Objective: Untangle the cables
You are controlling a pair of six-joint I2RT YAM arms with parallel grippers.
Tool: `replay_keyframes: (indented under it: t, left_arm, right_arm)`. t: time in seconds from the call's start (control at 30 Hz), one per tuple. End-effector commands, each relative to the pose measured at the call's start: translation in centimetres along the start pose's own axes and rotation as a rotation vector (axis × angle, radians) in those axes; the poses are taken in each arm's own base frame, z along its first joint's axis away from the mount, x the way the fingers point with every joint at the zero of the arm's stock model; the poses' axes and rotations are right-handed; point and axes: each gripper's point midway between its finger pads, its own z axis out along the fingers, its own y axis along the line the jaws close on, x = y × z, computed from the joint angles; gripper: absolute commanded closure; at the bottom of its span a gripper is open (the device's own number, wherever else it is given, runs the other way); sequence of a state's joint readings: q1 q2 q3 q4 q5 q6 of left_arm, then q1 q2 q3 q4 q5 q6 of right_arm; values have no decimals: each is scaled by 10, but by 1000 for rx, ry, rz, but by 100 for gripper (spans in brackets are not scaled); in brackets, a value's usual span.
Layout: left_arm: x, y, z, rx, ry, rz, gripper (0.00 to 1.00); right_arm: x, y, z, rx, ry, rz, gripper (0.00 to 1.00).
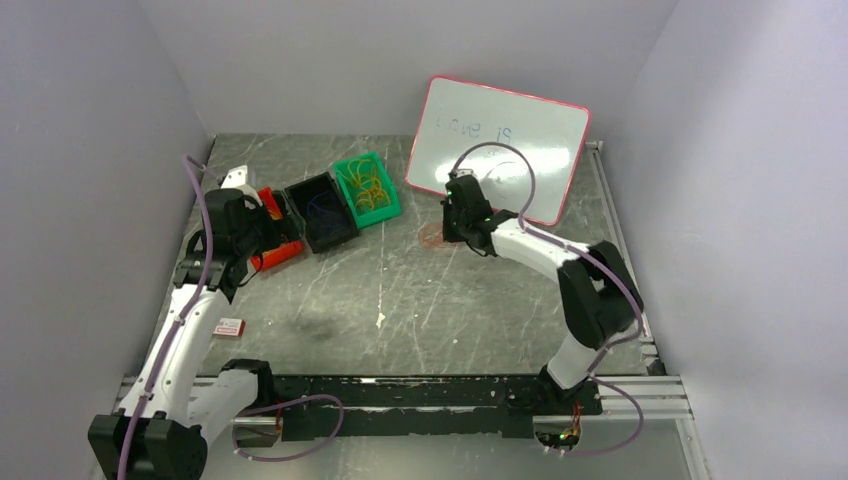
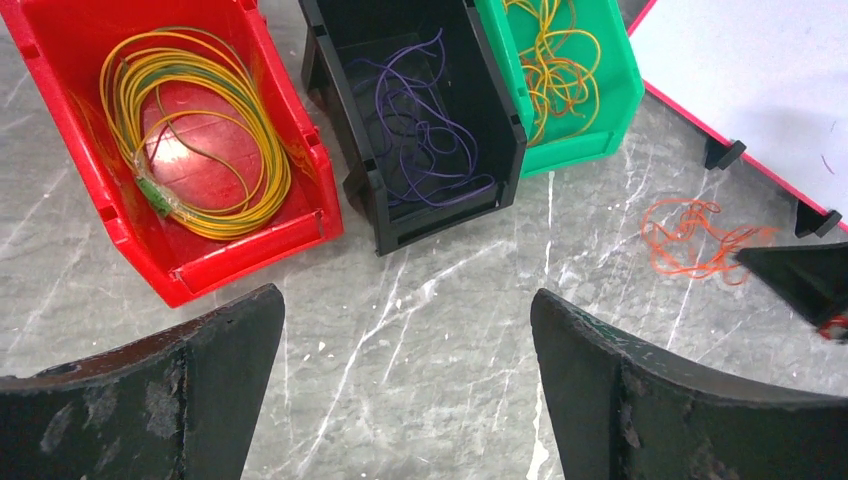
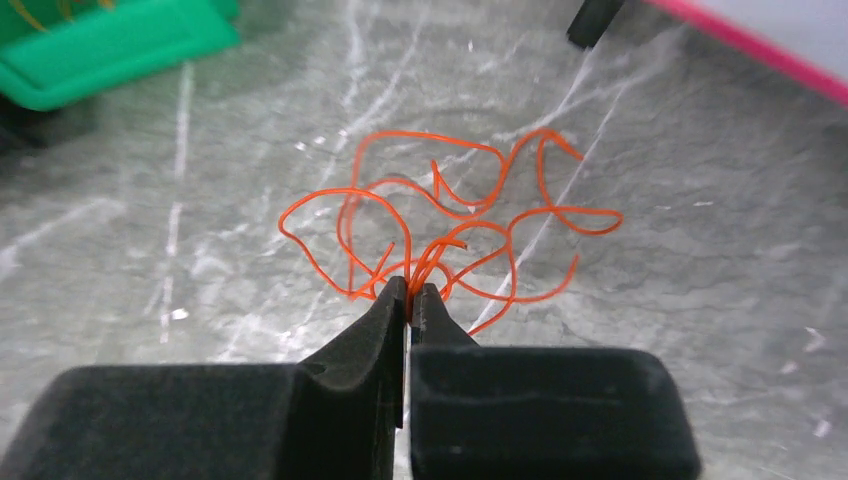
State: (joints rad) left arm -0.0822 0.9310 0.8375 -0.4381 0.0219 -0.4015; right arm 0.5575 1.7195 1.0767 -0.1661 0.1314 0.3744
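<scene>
A tangle of thin orange cable (image 3: 455,215) lies on the grey marbled table, in front of the whiteboard. My right gripper (image 3: 411,292) is shut on several of its strands at the near edge of the tangle. In the left wrist view the same orange cable (image 2: 700,240) lies at the right, with the right gripper's dark tip (image 2: 800,280) beside it. My left gripper (image 2: 405,300) hangs open over bare table in front of the bins, holding nothing. A yellow-green cable coil (image 2: 200,130) lies in the red bin. Purple cable (image 2: 420,130) fills the black bin, and yellow and orange cables (image 2: 555,60) the green one.
The red bin (image 1: 283,250), black bin (image 1: 322,212) and green bin (image 1: 367,187) stand in a row at the back left. A pink-framed whiteboard (image 1: 500,140) leans at the back right. A small red-and-white block (image 1: 230,327) lies near the left arm.
</scene>
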Motion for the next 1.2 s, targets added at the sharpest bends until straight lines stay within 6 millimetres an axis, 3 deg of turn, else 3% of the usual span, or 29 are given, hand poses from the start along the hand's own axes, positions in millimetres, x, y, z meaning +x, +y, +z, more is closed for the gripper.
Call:
replay_keyframes:
  t: [0.0,0.23,0.4,0.5,0.67,0.83,1.17]
  left_arm:
    - [-32,-14,-14,58,-106,89,2]
    - [-62,-35,-31,149,-201,210,1]
    - [-77,-54,-44,234,-227,269,2]
    - [-80,-76,-56,346,-223,311,0]
    - [-75,-117,-83,606,-231,383,0]
    - [-64,-138,-101,777,-235,442,0]
    - [-40,-168,-116,1030,-118,408,3]
  right_arm:
    - [-56,5,-49,-15,-170,-32,100]
    - [-100,28,-102,-120,-275,-76,100]
    - [-130,60,-133,-253,-343,-102,100]
    - [-142,81,-147,-332,-366,-120,100]
    - [-151,121,-157,-498,-352,-140,100]
    - [-153,156,-166,-634,-335,-177,100]
    - [-144,179,-177,-669,-330,-199,100]
